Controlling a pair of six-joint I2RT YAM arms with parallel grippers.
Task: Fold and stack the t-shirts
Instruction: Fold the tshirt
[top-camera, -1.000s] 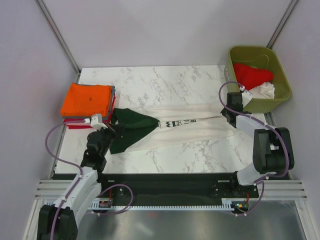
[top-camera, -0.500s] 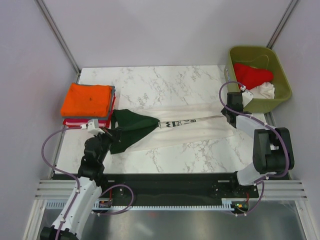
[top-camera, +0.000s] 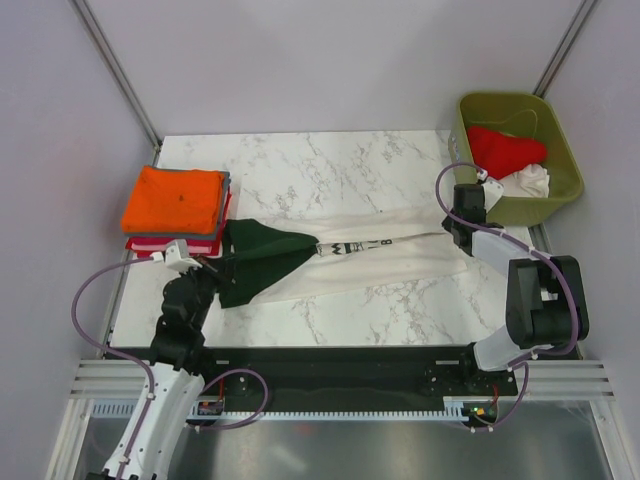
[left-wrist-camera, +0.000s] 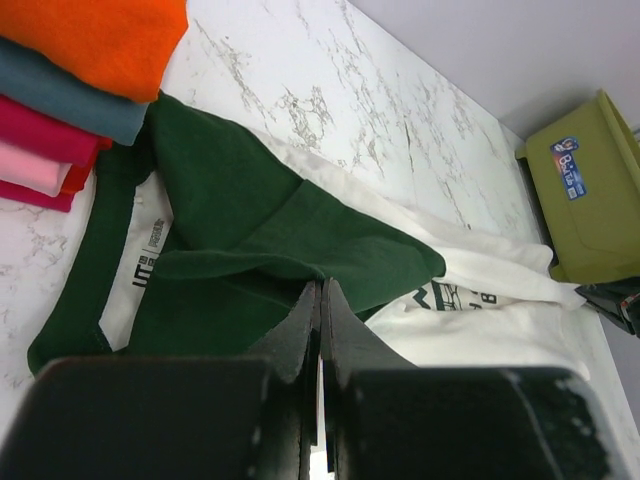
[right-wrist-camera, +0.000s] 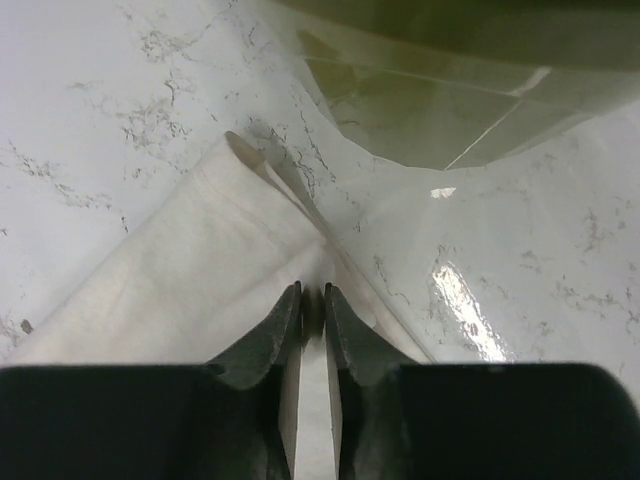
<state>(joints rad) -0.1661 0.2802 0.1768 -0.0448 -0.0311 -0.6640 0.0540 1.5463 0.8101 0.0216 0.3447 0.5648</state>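
Observation:
A cream t-shirt (top-camera: 390, 255) with dark green sleeves and collar lies stretched across the marble table, print up. My left gripper (top-camera: 216, 267) is shut on its dark green sleeve end (left-wrist-camera: 250, 215), and the fingertips pinch the fabric in the left wrist view (left-wrist-camera: 320, 288). My right gripper (top-camera: 451, 237) is just starting to open at the cream hem end (right-wrist-camera: 200, 260), with cloth still between the tips (right-wrist-camera: 312, 296). A folded stack with an orange t-shirt (top-camera: 175, 197) on top sits at the far left. It also shows in the left wrist view (left-wrist-camera: 95, 35).
An olive-green bin (top-camera: 560, 150) stands at the back right, close to my right arm, and holds a red t-shirt (top-camera: 505, 150) and a white one (top-camera: 527, 182). The bin also shows in the right wrist view (right-wrist-camera: 450, 110). Bare marble (top-camera: 330, 165) lies behind the shirt.
My left arm has drawn back toward the near left, still pinching the green sleeve. The right arm and the shirt's cream end have hardly moved.

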